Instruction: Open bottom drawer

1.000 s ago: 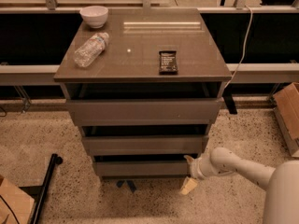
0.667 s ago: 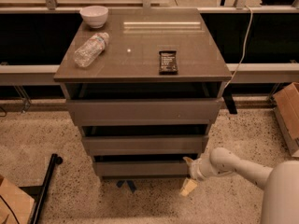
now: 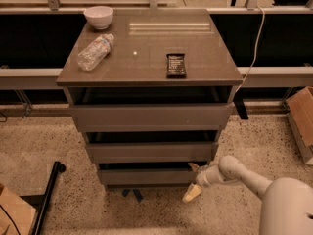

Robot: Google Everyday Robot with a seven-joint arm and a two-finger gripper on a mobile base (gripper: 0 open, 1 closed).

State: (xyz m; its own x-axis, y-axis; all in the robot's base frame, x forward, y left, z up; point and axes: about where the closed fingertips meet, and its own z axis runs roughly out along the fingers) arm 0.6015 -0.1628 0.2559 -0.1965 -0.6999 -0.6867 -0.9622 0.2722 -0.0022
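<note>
Pale two-finger gripper (image 3: 193,180), fingers apart, at the flat grey-brown bottom drawer (image 3: 146,176), below desk's front-right corner; hook panel edge, pull straight

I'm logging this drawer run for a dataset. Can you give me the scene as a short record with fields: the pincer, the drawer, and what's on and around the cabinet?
pincer: low, at the right end of the bottom drawer's front panel
bottom drawer: lowest of three, dark gap showing above its front
cabinet top: holds three items
white bowl: back left corner, upright
plastic bottle: lying on its side, in front of the bowl
dark snack packet: flat, right of centre
cardboard box: on the floor at the right edge
</note>
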